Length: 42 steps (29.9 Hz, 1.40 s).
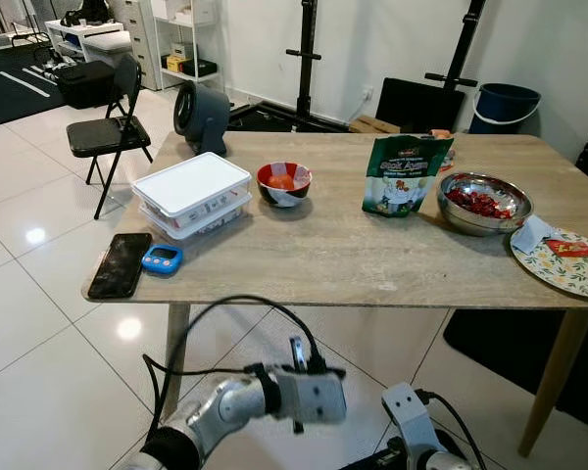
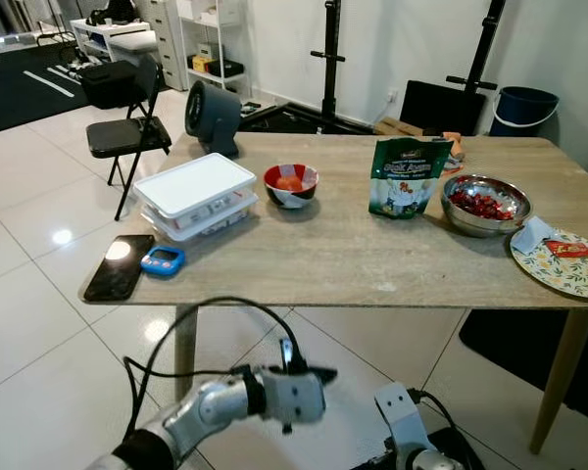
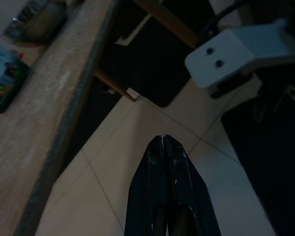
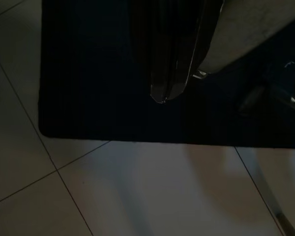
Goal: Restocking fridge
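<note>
A: Where is the snack pouch placed relative to the left gripper?

B: The green snack pouch (image 1: 406, 174) is found standing upright on the wooden table (image 1: 343, 257), well ahead of and above the left gripper (image 3: 163, 142), which is held low below the table's near edge. The pouch's long axis is seen to run vertically, and its printed face is turned toward the robot.

A: How are the grippers held?

B: The left gripper's black fingers (image 3: 150, 177) are seen pressed together with nothing between them, pointed across the tiled floor. The right gripper (image 4: 162, 96) is kept low over a dark mat, its fingers likewise closed and empty.

A: Which containers are seen, and what is held in them?

B: Just beside the pouch, a steel bowl (image 1: 484, 203) is filled with red pieces. Farther off on the same side, a floral plate (image 1: 566, 264) is laid with a red packet (image 1: 570, 248). On the pouch's other side, a red-and-white bowl (image 1: 284, 183) is seen with something orange inside. Beyond that, a lidded white plastic box (image 1: 193, 195) is set; its contents cannot be made out.

A: What else is noted?

B: A blue timer (image 1: 162, 258) and a black phone (image 1: 120, 264) are laid near the table's corner, and a grey fan (image 1: 200, 117) is stood at the far edge. A folding chair (image 1: 109, 134) is placed apart.
</note>
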Tool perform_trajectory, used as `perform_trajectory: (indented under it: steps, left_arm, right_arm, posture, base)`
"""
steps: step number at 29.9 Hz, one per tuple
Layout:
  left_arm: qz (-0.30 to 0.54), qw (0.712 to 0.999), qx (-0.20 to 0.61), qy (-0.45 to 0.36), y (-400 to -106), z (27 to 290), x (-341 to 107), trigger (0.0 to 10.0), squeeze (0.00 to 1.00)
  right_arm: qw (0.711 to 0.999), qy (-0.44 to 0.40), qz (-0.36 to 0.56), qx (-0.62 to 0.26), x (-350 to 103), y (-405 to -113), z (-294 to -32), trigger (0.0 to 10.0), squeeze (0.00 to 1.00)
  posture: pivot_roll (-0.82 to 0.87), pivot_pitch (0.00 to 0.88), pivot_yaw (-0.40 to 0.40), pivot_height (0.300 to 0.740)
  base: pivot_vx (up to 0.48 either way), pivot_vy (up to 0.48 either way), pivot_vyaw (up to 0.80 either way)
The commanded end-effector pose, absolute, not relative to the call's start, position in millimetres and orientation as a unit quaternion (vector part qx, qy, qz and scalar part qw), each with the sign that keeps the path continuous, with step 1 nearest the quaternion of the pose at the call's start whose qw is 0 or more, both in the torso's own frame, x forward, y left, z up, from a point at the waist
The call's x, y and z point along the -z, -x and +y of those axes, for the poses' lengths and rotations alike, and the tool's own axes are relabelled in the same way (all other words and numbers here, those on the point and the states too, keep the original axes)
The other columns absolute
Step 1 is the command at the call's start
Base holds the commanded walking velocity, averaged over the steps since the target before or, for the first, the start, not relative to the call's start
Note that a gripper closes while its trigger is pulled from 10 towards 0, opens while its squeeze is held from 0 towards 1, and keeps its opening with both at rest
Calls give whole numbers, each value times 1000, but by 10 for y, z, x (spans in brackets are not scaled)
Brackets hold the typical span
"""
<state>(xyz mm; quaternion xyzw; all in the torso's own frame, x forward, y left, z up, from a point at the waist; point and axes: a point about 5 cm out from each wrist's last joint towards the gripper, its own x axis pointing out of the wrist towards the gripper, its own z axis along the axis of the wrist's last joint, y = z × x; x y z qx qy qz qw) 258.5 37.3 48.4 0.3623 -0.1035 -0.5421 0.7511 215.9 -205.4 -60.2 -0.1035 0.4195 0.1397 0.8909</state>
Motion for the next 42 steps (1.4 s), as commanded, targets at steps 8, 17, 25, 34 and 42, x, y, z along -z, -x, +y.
perform_trajectory:
  steps: [8, 17, 25, 34, 42]
  left_arm:
    - [-128, 779, 453, -415, -2720, 419, -477, 10000, 0]
    - [-120, 782, 430, -436, -2796, 374, -469, 10000, 0]
    - [-95, 763, 429, -474, -2823, 388, -368, 10000, 0]
    - [-31, 771, 449, -451, -2835, 398, -286, 10000, 0]
    - [-44, 774, 452, -441, -2835, 393, -315, 10000, 0]
  right_arm:
    - [889, 109, 423, -140, 603, -2137, -2107, 10000, 0]
    - [889, 105, 424, -139, 611, -2118, -2114, 10000, 0]
    - [891, 100, 420, -139, 606, -2135, -2088, 10000, 0]
    - [892, 104, 417, -138, 588, -2152, -2120, 10000, 0]
    - [892, 105, 418, -136, 588, -2146, -2139, 10000, 0]
  posture:
    - [-6, 22, -45, 740]
    - [-9, 26, -51, 740]
    - [-1, 20, -45, 740]
    - [-5, 24, -52, 740]
    - [-9, 27, -51, 740]
  base:
    - [0, 0, 0]
    - [0, 0, 0]
    - [0, 0, 0]
    - [0, 0, 0]
    - [0, 0, 0]
